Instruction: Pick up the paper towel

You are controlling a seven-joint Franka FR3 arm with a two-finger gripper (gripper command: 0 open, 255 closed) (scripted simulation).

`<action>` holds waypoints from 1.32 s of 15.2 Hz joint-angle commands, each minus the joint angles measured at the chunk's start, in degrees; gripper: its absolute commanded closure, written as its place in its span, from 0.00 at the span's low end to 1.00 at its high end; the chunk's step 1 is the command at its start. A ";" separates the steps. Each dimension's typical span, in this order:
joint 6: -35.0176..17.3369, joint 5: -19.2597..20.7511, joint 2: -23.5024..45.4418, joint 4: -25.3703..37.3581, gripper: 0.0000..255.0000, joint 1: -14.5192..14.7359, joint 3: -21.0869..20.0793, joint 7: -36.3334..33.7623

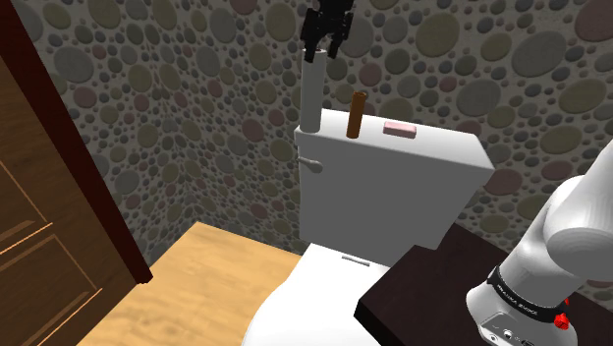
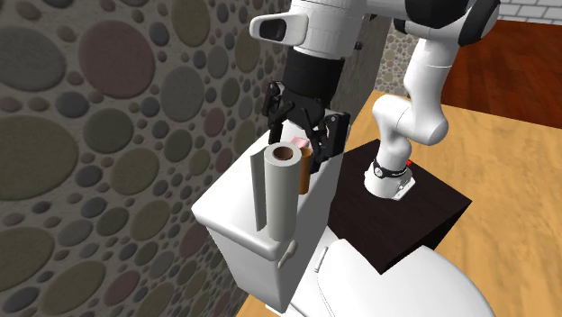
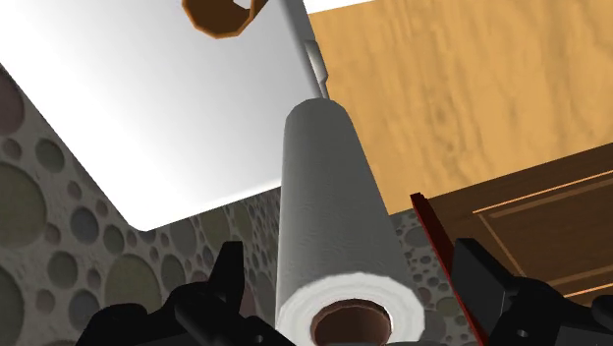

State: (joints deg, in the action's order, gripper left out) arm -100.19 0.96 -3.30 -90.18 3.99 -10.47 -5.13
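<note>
white and faintly dimpled, the tall upright paper towel roll [image 1: 311,98] is standing on the corner of the white toilet tank lid [image 1: 432,147] in the shoulder view. the all-black two-finger gripper [image 1: 326,39] is hanging at its twelve o'clock, fingertips just reaching the roll's top. a slim brown cardboard tube [image 1: 358,113] is standing just beside the roll at its three o'clock, and a small pink bar [image 1: 400,129] is lying further that way.

in the second exterior view the roll [image 2: 277,194] is showing its brown hollow core. the gripper [image 2: 304,126] is sitting at the roll's one o'clock with jaws spread wide, holding nothing. the tube [image 2: 305,171] is looking almost against the roll here, a closeness the shoulder view is understating.

in the wrist view the roll [image 3: 329,216] is running between the two fingers [image 3: 211,295] with a gap on each side, a centring the shoulder view is not revealing.

the roll is probably handling as light, soft and squashy over a stiffer core, with a grippy surface. a gentle squeeze across its upper body is looking best, while minding the tube, which is likely tipping easily.
</note>
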 commanded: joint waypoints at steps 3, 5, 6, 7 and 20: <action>-2.16 -0.17 -0.84 -2.96 0.00 -0.05 0.09 0.11; -2.25 -0.19 -0.87 -3.07 1.00 -0.07 0.11 0.15; -2.25 -0.19 -0.87 -3.06 1.00 -0.07 0.11 0.15; -2.24 -0.18 -0.85 -3.03 1.00 -0.07 0.11 0.15; 3.81 0.23 1.22 5.04 1.00 0.04 -0.08 -0.04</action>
State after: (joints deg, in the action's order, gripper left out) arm -97.11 1.12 -2.38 -86.14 3.98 -10.48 -5.08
